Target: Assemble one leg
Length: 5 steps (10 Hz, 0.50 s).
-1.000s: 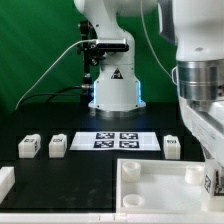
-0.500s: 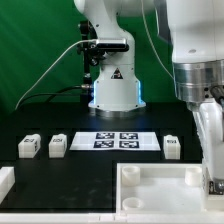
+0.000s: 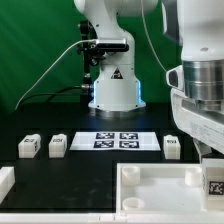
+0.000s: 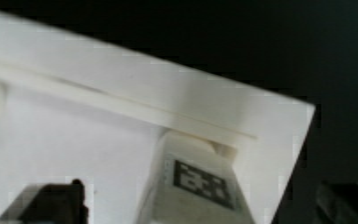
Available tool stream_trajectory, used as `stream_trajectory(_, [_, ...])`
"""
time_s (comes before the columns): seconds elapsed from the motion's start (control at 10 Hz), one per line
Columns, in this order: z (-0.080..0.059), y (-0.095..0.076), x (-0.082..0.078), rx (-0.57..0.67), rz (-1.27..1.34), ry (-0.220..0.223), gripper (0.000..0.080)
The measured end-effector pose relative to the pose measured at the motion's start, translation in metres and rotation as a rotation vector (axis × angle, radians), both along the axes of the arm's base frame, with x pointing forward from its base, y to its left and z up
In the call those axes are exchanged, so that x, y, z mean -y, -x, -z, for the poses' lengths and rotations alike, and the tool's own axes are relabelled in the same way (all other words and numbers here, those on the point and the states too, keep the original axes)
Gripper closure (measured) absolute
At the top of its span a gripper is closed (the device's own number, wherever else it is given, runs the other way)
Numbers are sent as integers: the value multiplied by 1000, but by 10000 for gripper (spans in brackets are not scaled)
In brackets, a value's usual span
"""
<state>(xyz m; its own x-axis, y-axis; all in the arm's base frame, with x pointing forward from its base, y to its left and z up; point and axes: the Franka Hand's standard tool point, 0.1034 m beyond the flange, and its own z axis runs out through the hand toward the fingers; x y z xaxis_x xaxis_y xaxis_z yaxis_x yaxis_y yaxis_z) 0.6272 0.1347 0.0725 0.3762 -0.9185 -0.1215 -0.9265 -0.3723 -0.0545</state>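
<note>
Three legs on black table, green backdrop

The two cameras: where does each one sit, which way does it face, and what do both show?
Exterior view: off the arm, facing across the table at the robot base, the marker board, three loose legs and the tabletop; the arm's wrist fills this view's right.
Wrist view: on the wrist, looking along the claw at the tabletop; two dark fingertips show.
Shared: the tabletop and a tagged leg.
</note>
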Motion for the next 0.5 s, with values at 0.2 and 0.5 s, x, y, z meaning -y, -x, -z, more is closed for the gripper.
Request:
stream_trajectory(0.2, [1,0,2,12,-95,0,150])
stream_trajectory(0.5, [2,0,2,11,-94,1,150])
